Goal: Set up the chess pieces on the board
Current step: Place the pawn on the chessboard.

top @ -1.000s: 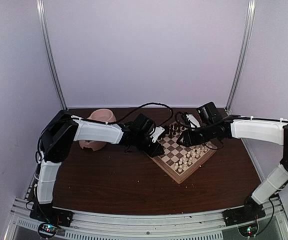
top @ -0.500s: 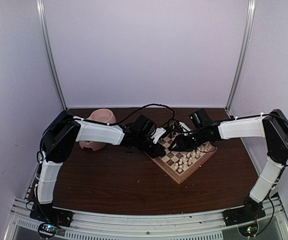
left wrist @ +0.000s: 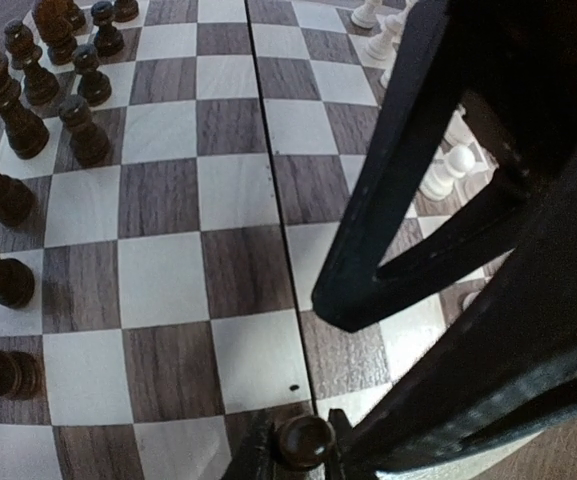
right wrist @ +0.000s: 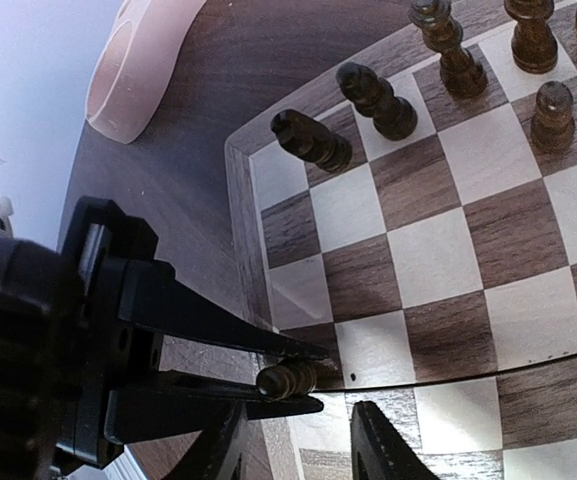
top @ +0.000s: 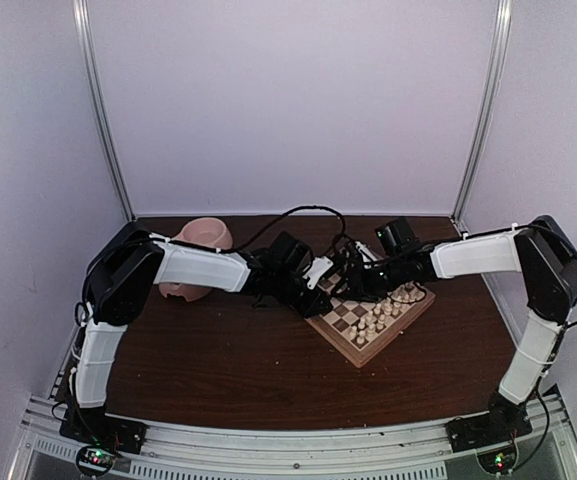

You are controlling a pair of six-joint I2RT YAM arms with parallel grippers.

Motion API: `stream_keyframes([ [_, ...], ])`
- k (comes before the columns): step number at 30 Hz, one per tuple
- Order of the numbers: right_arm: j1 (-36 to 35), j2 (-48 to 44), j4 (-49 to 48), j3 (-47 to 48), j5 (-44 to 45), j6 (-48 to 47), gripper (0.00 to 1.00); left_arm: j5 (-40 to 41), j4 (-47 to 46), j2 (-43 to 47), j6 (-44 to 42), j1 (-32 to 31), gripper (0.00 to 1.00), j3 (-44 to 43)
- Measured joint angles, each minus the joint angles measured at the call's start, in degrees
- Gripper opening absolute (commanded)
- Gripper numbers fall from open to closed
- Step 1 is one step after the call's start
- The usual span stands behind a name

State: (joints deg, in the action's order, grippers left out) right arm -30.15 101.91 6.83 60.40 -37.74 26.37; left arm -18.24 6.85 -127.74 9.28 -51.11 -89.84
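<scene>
While a small dark chessman (left wrist: 303,440) is clenched between the fingers of the left hand (right wrist: 316,378) just over the edge of the chessboard (right wrist: 241,230), the right hand (right wrist: 301,420) is held close beside it, fingers parted and nothing gripped. The step in hand is judged to be the placing, or perhaps handing over, of this piece, as other dark chessmen (right wrist: 378,100) are already stood on squares nearby. Next, it must be set upright on a vacant square and released only once seated.
</scene>
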Motion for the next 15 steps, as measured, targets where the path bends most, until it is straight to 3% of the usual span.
stream_keyframes([
  [15, 0.0, 2.9, -2.9, 0.5, -2.5, 3.5, 0.32, 0.0, -1.2, -0.2, -0.1, 0.0, 0.23, 0.4],
])
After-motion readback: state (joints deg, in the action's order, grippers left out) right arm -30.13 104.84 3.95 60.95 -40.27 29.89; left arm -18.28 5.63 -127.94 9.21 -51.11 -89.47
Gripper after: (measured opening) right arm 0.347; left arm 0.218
